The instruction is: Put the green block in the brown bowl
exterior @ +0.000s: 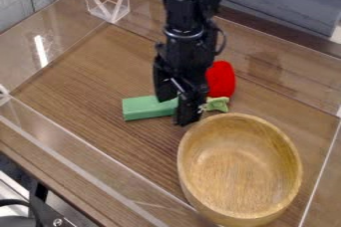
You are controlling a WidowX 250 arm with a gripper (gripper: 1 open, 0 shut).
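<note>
While open gripper (176, 112) straddles green block (143, 108), brown bowl (240, 171) rim sits close beside.

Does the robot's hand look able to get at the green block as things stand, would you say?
Probably yes: the hand is over the right part of the green block, and the red toy sits behind, seemingly out of the way.

The red toy (225, 78), shaped like a strawberry, lies on the wooden table (80, 97); its small green base (217, 104) points toward the near side of the table, and part of its red body is hidden; a clear, angular thing (104, 8) stands near the far left edge; a black cable (19, 203) shows at the lower left corner, partly cut off by the frame.
</note>
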